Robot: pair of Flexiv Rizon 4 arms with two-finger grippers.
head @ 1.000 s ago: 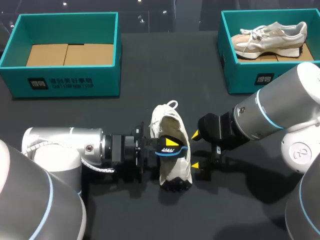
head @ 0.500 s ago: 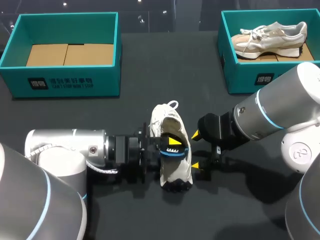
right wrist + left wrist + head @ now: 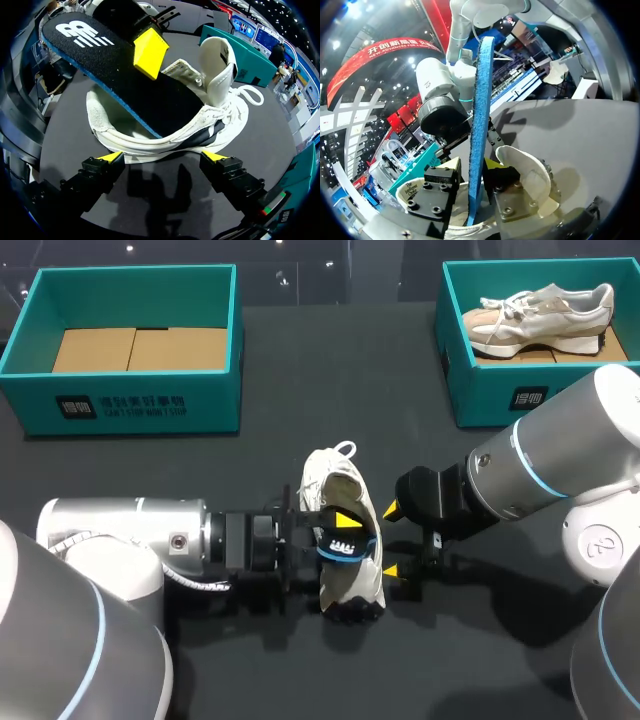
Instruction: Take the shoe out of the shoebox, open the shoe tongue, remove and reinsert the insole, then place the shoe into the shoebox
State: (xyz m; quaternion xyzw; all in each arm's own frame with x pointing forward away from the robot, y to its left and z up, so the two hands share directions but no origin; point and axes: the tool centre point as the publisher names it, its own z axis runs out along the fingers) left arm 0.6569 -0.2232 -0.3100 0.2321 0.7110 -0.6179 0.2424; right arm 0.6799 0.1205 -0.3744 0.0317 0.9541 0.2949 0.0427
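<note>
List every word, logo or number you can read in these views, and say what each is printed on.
Left shoebox, front wall: a white emblem and a line of dark print, too small to read.
Right shoebox, front wall: a white emblem, too small to read.
Insole: a white logo mark only, with no other words or numbers.

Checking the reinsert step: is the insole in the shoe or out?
Partly in. One end of the insole sits inside the shoe; the other end sticks out, pinched in the left hand.
</note>
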